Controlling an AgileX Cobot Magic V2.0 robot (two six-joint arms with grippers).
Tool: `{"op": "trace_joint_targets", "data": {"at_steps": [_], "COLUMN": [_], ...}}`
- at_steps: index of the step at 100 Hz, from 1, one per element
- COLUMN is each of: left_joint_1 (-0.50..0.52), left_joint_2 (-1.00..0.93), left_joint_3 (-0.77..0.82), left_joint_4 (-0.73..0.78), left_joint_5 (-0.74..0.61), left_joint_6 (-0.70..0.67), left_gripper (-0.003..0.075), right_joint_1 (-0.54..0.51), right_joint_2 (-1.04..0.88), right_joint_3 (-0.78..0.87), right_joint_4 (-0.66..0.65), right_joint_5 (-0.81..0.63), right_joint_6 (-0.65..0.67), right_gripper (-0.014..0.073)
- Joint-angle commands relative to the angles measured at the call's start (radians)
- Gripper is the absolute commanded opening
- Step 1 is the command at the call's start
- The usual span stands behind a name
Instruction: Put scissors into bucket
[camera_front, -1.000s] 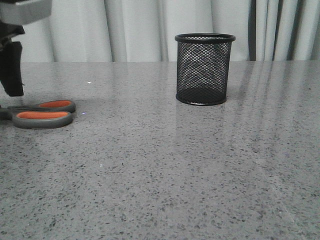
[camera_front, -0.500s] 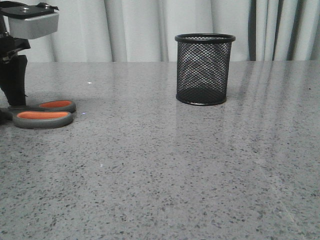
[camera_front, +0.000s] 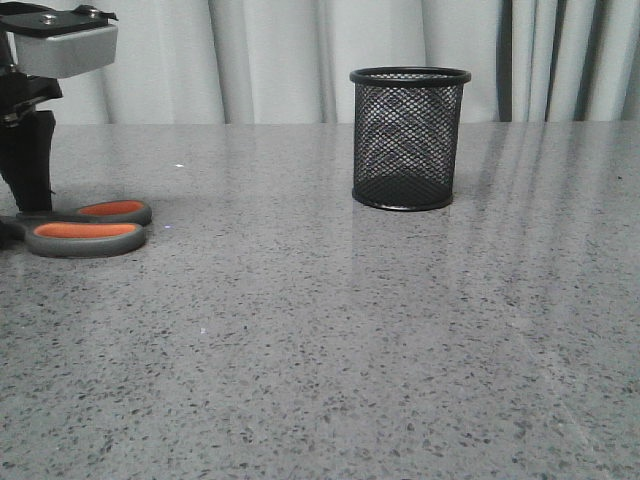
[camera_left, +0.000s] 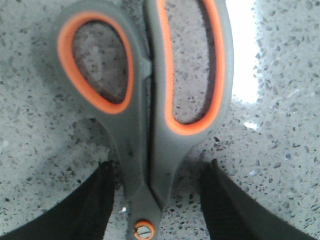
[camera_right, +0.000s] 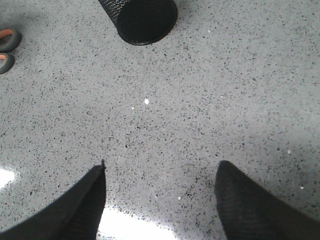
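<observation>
Over the last 1 s the left gripper (camera_front: 28, 190) has descended at the far left of the table (camera_front: 320, 340); over the last 0.5 s it shows no further movement in the front view. Its 2 fingers (camera_left: 90, 200) stand apart, straddling the scissors (camera_front: 88, 227) at the neck, close to the pivot screw (camera_left: 144, 231), with a narrow gap on each side. The scissors lie flat with the orange-lined loops pointing toward the table centre. Judgement: the approach appears complete, and closing on the neck is the next step.

The bucket (camera_front: 408, 138) stands upright, well apart to the right, with nothing visible inside it.

The right gripper (camera_right: 160, 200) hangs over bare table, fingers wide apart, holding nothing.
</observation>
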Motion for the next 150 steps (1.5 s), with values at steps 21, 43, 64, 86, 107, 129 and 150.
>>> {"op": "trace_joint_targets", "data": {"at_steps": [21, 43, 64, 86, 107, 129, 150], "left_joint_1": [-0.008, -0.008, -0.008, -0.008, -0.030, -0.123, -0.248], "left_joint_2": [-0.007, -0.007, -0.039, -0.150, -0.279, -0.416, -0.478], "left_joint_3": [-0.007, -0.007, -0.047, -0.145, -0.220, -0.259, -0.287], "left_joint_4": [-0.048, -0.048, 0.002, 0.010, 0.037, 0.049, 0.077], "left_joint_5": [0.016, 0.014, 0.050, 0.072, 0.072, 0.066, 0.062], "left_joint_6": [0.002, -0.066, -0.201, -0.265, -0.326, -0.369, -0.446], "left_gripper": [0.0125, -0.0016, -0.0020, -0.0021, -0.0021, -0.0021, -0.0021], "right_joint_1": [0.003, 0.003, 0.003, 0.003, 0.003, 0.003, 0.003], "right_joint_2": [0.001, 0.001, 0.001, 0.001, 0.001, 0.001, 0.001], "right_joint_3": [-0.034, -0.034, -0.034, -0.034, -0.034, -0.034, -0.034], "right_joint_4": [0.021, 0.021, 0.021, 0.035, 0.184, 0.610, 1.018], "right_joint_5": [-0.042, -0.042, -0.040, -0.047, -0.089, -0.118, -0.113], "right_joint_6": [-0.013, -0.013, -0.013, -0.013, -0.044, -0.272, -0.503], "right_gripper": [0.0424, 0.0424, 0.0424, 0.0424, 0.0423, 0.0423, 0.0423]}}
